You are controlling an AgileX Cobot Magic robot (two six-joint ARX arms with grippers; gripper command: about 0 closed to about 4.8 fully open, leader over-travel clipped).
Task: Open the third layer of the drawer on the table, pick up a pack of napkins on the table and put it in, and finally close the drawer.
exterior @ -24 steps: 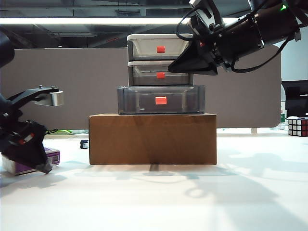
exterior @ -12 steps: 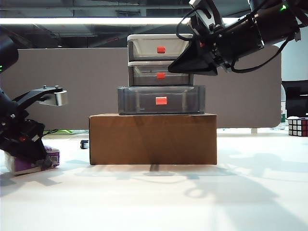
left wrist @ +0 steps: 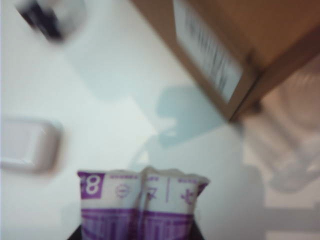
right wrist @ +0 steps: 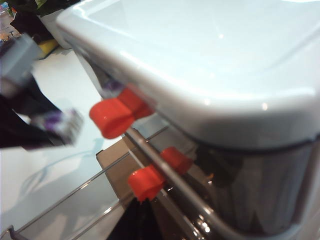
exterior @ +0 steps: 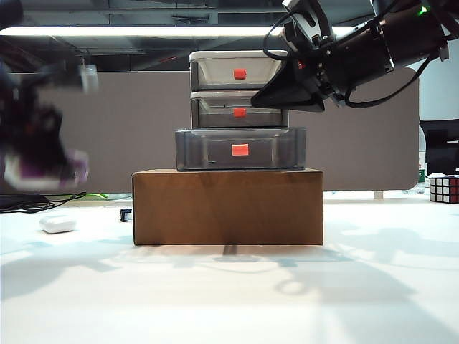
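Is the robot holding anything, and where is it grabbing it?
Yes. The left gripper holds the pack of napkins by one end, lifted off the table. The right gripper's hold cannot be told.

The right arm (exterior: 380, 46), at the upper right of the exterior view, is a thick black body with a glossy sheen. A small green light glows near its top edge, and thin black cables loop off it above and below. A pale grey block with a dark lens sits on its upper side. Its right gripper (exterior: 287, 97) tapers into a flat black wedge. The left arm (exterior: 32, 136), at the far left, is motion-blurred: dark, with a pale grey block at upper left.
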